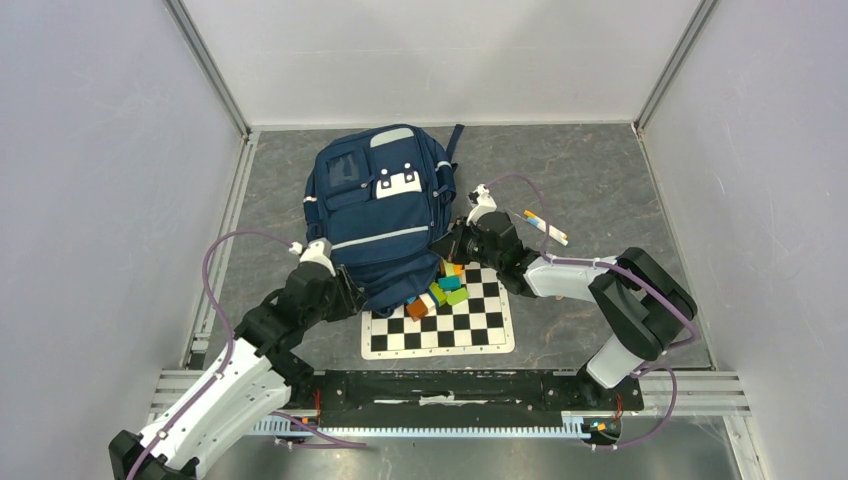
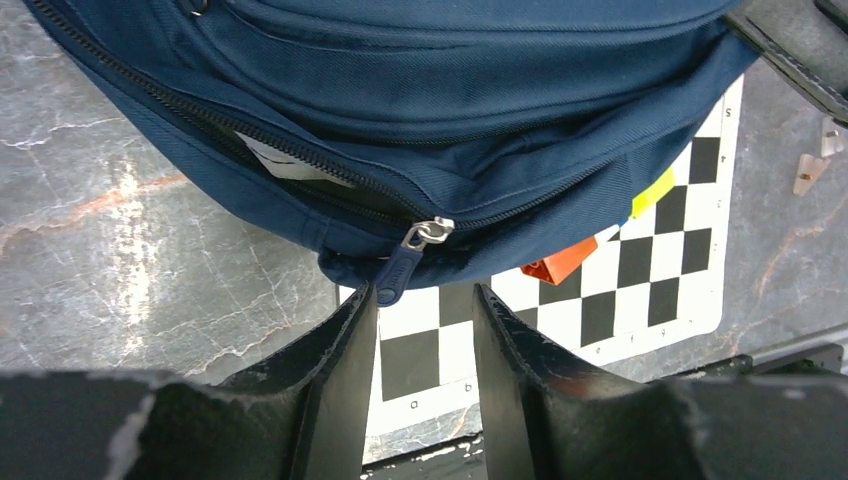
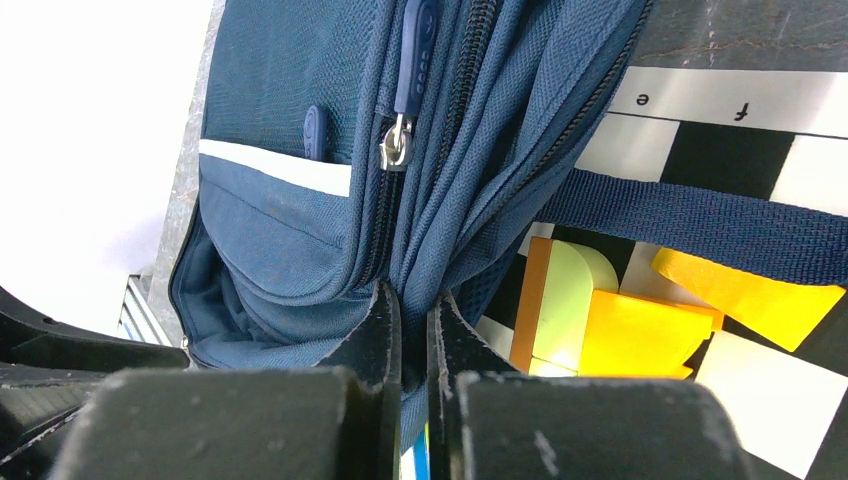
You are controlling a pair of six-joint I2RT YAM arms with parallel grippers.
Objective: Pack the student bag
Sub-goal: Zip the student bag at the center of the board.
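Note:
The student bag (image 1: 385, 210), navy with grey stripes and a white patch, lies flat at the back left of the table, its near end over a checkered board (image 1: 440, 330). My left gripper (image 1: 345, 290) sits at the bag's near-left corner. In the left wrist view the left gripper (image 2: 425, 295) is open, and a blue zipper pull (image 2: 400, 270) hangs right at its left fingertip, with nothing between the jaws. My right gripper (image 1: 455, 245) is at the bag's right side. There the right gripper (image 3: 413, 300) is shut on a fold of the bag's fabric (image 3: 470, 150) beside a zipper.
Several coloured blocks (image 1: 440, 290) lie on the board against the bag's near edge; orange, yellow and pale green blocks (image 3: 600, 320) show by the right gripper, under a bag strap (image 3: 700, 225). Markers (image 1: 545, 227) lie right of the bag. Walls enclose three sides.

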